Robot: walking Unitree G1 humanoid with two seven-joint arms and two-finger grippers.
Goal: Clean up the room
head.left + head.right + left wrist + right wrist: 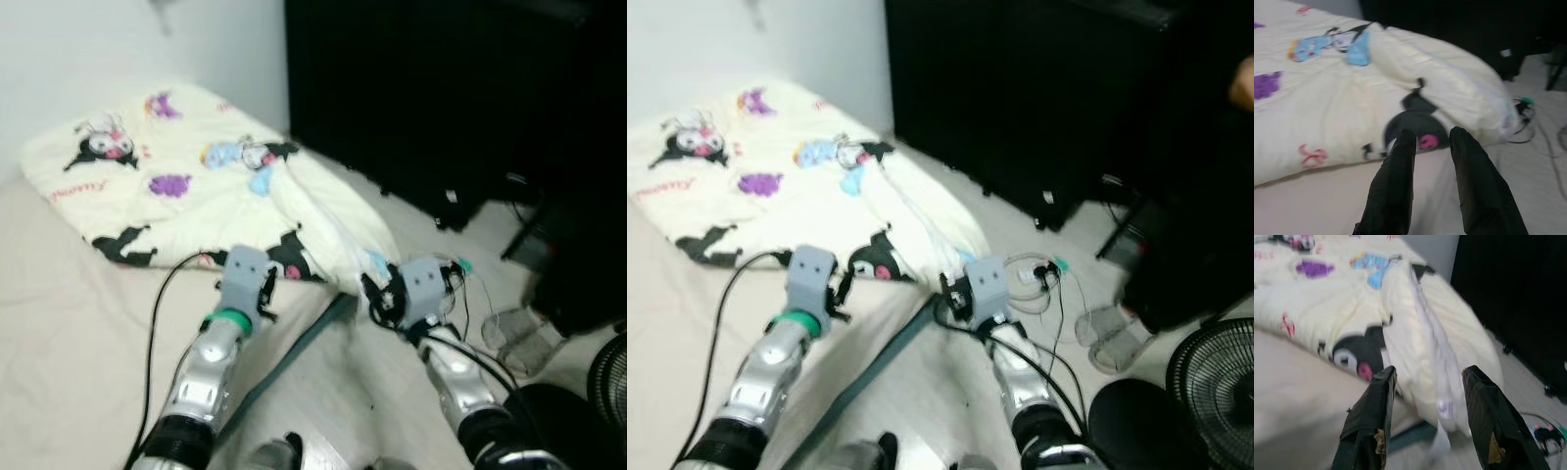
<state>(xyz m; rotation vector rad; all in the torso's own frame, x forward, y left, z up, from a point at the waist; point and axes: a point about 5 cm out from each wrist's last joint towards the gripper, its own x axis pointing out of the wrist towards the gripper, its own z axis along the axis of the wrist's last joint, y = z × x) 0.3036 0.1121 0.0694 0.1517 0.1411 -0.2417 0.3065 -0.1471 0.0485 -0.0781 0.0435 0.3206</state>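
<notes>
Just ahead of both grippers lay the blanket, spread over the mattress with one edge hanging toward the floor. The left gripper and right gripper each hung over it with fingers parted, holding nothing. It was cream, printed with cartoon characters.

bed: mattress with beige sheet, low on floor | on it: cream cartoon-print comforter, bunched, one corner spilling over mattress edge | floor: pale; white power strip with cables, grey slippers, black fan
</notes>
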